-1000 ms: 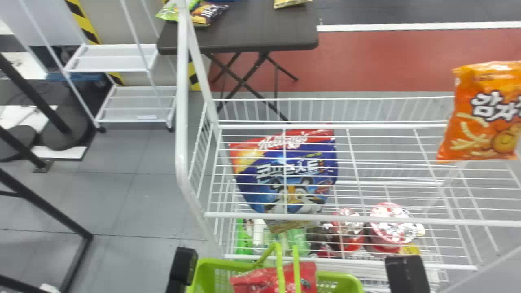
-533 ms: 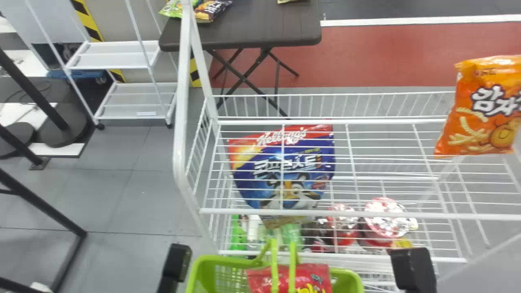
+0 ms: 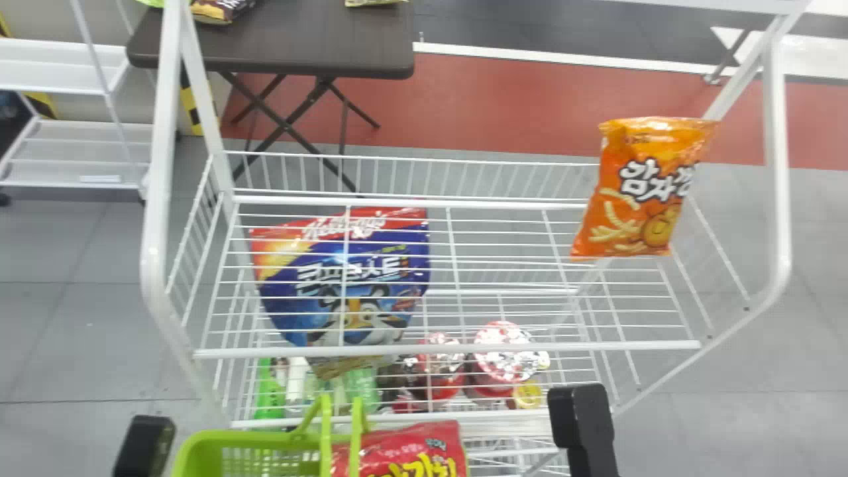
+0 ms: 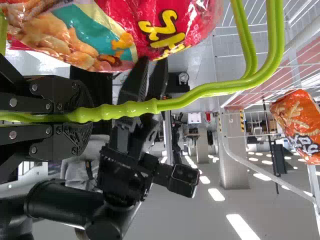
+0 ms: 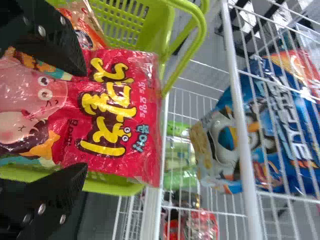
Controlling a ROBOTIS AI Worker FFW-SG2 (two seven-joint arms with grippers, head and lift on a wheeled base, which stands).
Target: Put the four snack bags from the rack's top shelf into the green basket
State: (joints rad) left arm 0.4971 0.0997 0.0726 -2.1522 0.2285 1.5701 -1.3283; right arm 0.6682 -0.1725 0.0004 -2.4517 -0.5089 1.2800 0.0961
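Snack bag, red, btm ctr of frame, is gripped by the R tool, btm right, over the green basket; L tool, btm left, is clamped on the basket's handle. Orange pack is in the basket alongside. Another orange bag, right of ctr, stands tilted on the rack's top shelf. Blue bag shows thru the wires, ctr-left; tabletop, upper left, holds more packs.
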